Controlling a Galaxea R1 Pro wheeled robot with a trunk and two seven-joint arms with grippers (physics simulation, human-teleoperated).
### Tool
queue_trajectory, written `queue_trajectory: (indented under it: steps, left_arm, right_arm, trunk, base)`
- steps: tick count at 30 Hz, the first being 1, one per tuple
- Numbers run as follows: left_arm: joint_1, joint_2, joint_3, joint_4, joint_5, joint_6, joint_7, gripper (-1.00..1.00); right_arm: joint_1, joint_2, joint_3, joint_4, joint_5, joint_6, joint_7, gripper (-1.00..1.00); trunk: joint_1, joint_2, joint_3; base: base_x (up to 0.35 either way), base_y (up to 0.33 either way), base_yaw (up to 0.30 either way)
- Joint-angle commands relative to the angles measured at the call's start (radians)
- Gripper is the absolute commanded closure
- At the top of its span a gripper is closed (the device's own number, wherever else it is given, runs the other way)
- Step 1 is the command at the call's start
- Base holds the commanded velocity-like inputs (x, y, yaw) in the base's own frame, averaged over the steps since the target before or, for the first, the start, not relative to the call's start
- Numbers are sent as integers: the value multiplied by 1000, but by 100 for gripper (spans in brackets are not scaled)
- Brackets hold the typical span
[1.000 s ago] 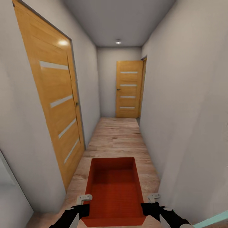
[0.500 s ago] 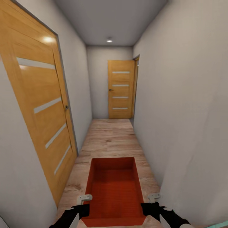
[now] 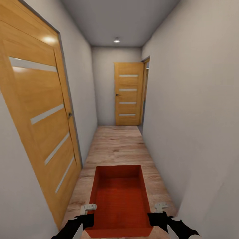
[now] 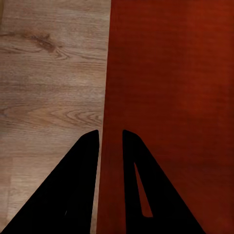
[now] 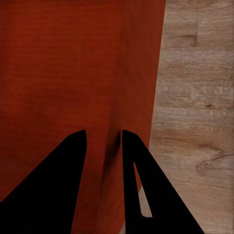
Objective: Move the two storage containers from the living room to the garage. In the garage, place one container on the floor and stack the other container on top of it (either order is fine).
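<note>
Presently, setting: a narrow hallway with pale grey walls, a light wood-plank floor (image 3: 119, 142) and a small ceiling light (image 3: 116, 41).
Container: one orange-red storage container (image 3: 120, 199) sat low in the middle of the head view, carried between the two arms above the plank floor, its long side running away from the robot.
Contents: nothing lay inside; only its ribbed bottom and low straight walls showed.
Left gripper (image 4: 110, 137): its jaws pinched the container's left wall, one finger outside over the planks and one inside against the red surface.
Right gripper (image 5: 104, 137): its jaws pinched the right wall the same way, one finger inside the bin and one at the outer face.
Arms: in the head view the black left gripper (image 3: 87, 217) and right gripper (image 3: 156, 216) sat at the near corners of the bin.
Doors: a large wooden door (image 3: 43, 109) with pale horizontal strips was shut on the left wall; a like far door (image 3: 128, 94) stood at the hallway's end.
Cut off: both arms ran out of the lower edge of the head view.
Hard to tell: an opening beside the far door on the right showed only as a thin strip.
</note>
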Motion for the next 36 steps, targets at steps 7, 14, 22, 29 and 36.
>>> queue_trajectory:
  steps: [7, 14, 22, 29, 36]
  left_arm:
    - [0, 32, -4, 11, -24, 8, 27, 100]
    - [0, 32, -4, 11, -24, 7, 27, 100]
    - [0, 34, -4, 10, -23, 5, 26, 100]
    - [0, 33, -4, 10, -23, 5, 27, 100]
    - [0, 34, -4, 10, -24, 6, 28, 100]
  right_arm:
    - [-1, 0, 9, -7, -3, -1, 2, 100]
    - [-1, 0, 9, -7, -2, 0, 0, 100]
    - [-1, 0, 9, -7, -2, 0, 0, 100]
    - [-1, 0, 9, -7, -2, 0, 0, 100]
    - [-1, 0, 9, -7, -2, 0, 0, 100]
  trunk:
    - [1, -2, -2]
    - [1, -2, -2]
    - [1, -2, -2]
    - [1, -2, -2]
    - [1, -2, -2]
  base:
    - [318, 6, 0]
    - [320, 0, 0]
    - [320, 0, 0]
    - [321, 0, 0]
    - [328, 0, 0]
